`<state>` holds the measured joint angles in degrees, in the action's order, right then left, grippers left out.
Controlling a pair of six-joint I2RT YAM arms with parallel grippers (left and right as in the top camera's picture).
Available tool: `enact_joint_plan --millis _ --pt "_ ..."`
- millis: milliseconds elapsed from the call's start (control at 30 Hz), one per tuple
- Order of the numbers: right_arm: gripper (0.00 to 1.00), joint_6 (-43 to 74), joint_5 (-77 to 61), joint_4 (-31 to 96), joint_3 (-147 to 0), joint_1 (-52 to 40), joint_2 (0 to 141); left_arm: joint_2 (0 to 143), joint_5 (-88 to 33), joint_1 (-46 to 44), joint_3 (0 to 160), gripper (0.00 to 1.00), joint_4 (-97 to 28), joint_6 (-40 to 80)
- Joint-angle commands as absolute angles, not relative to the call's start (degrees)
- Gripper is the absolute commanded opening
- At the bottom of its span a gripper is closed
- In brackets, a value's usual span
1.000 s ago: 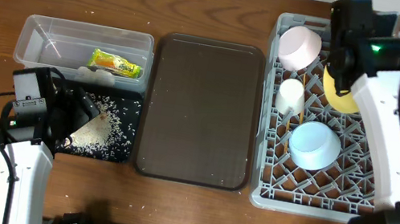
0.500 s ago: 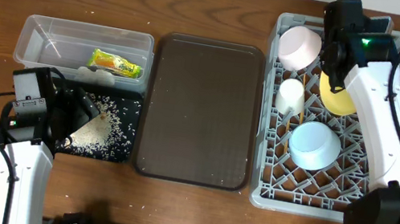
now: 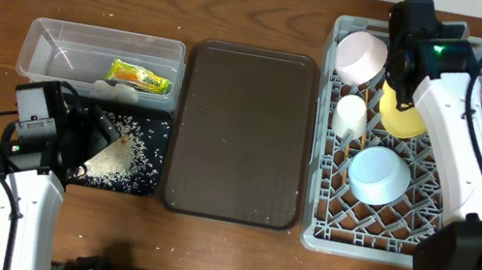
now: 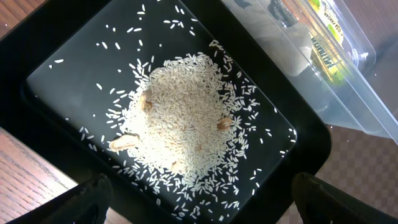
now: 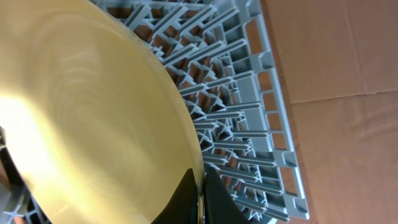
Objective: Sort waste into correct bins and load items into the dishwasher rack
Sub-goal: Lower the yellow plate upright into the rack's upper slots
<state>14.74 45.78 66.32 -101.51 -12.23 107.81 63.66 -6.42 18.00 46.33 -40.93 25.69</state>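
From above I count two bins, one brown serving tray (image 3: pixel 241 135) and one grey rack (image 3: pixel 421 234) on the wooden table (image 3: pixel 263 1). The rack sits at 3 o'clock and holds four dishes. One pink-sided bowl (image 3: pixel 360 57) is at its 11 o'clock corner. One small white cup (image 3: pixel 352 117) is just below that, and one light blue bowl (image 3: pixel 379 175) lies toward 7 o'clock. One yellow plate (image 3: pixel 403 118) is near 12 o'clock, partly under the right arm (image 3: pixel 457 132). I can make out chopsticks by the white cup. The clear tub (image 3: pixel 43 28) is at 10 o'clock with one snack wrapper (image 3: pixel 141 76) and one white tissue (image 3: pixel 116 90) inside. The black tray (image 3: pixel 160 136) touches the tub's near side at 8 o'clock and holds the rice (image 3: pixel 114 161). The left arm (image 3: pixel 35 135) hangs over it. The serving tray lies between bins and rack.

The left wrist camera looks straight down into the black tray. The rice makes one heap in the middle, with loose grains scattered all round and a few tan bits mixed in. The left gripper (image 4: pixel 199 190) hangs above it, fingers (image 4: pixel 93 194) spread wide to 7 and 5 o'clock, holding nothing. The tub runs off toward 2 o'clock, the wrapper showing through its wall.

The right wrist camera is filled from 9 o'clock by the yellow plate, standing on edge among the rack's grey pegs. These spread from 12 to 5 o'clock, with bare table beyond at 3. At 6 o'clock the right gripper (image 5: pixel 201 194) has its two dark fingers pinched together on the plate's rim.
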Motion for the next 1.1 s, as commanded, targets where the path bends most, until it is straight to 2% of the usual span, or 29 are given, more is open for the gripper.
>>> enact_joint_plan --millis 0,400,433,500,667,900,1067 --pt "0.06 16.29 45.54 65.93 -101.38 -11.97 109.67 63.72 -5.48 18.26 47.11 0.95 -41.1 26.0" --pt "0.18 16.23 43.03 59.99 -101.38 -11.97 112.2 63.72 -5.48 18.26 47.11 0.95 -41.1 26.0" --pt "0.21 16.21 43.03 59.57 -101.38 -11.97 112.2 63.72 -5.5 18.26 47.11 0.95 -41.1 26.0" --pt "0.41 15.33 43.05 58.92 -101.38 -11.97 112.18 63.72 -5.48 18.26 47.11 0.95 -41.1 26.0" --pt "0.66 13.32 43.0 57.34 -101.73 -11.99 111.81 63.72 -5.5 18.26 47.11 0.95 -41.1 26.0" --pt "0.78 12.03 39.62 57.12 -104.53 -12.29 107.87 63.72 -5.5 18.26 47.11 0.95 -41.1 26.0" --pt "0.84 8.6 25.96 55.59 -105.3 -12.29 102.91 63.72 -5.5 18.26 47.11 0.95 -41.1 26.0"
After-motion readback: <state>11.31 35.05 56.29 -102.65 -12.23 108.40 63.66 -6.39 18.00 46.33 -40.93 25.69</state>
